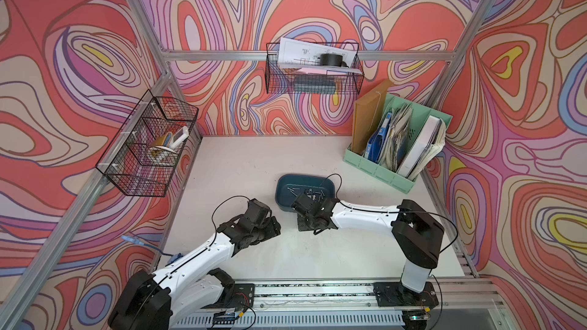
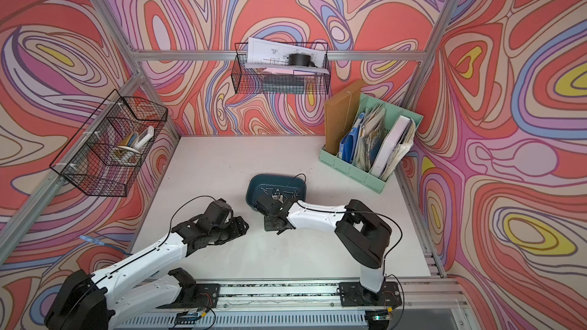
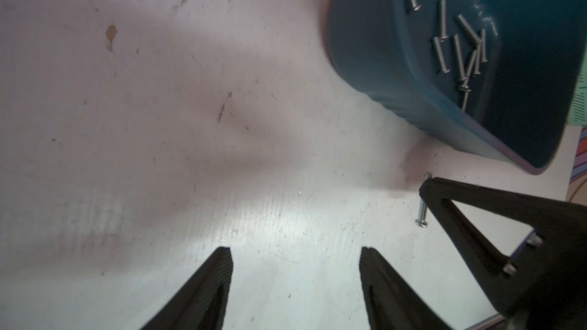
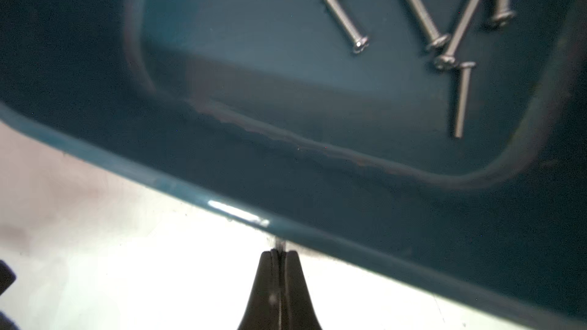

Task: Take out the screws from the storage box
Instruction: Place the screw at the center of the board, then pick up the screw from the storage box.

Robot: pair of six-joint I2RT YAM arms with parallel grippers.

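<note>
The dark teal storage box (image 1: 287, 185) (image 2: 258, 186) sits mid-table, and several silver screws (image 1: 309, 191) (image 4: 422, 11) lie loose on its floor. My right gripper (image 4: 279, 253) is shut on one screw (image 3: 422, 207), which hangs upright just outside the box's near rim (image 4: 190, 192), close above the table. In a top view this right gripper (image 1: 303, 225) points down beside the box. To the left of it, over bare table, my left gripper (image 3: 295, 253) (image 1: 276, 226) is open and holds nothing. More screws (image 3: 460, 49) show inside the box in the left wrist view.
A mint-green file organiser (image 1: 397, 141) full of folders stands at the back right. One black wire basket (image 1: 149, 144) hangs on the left wall and another (image 1: 313, 68) on the back wall. The white table (image 1: 238, 166) has aluminium frame posts at its edges.
</note>
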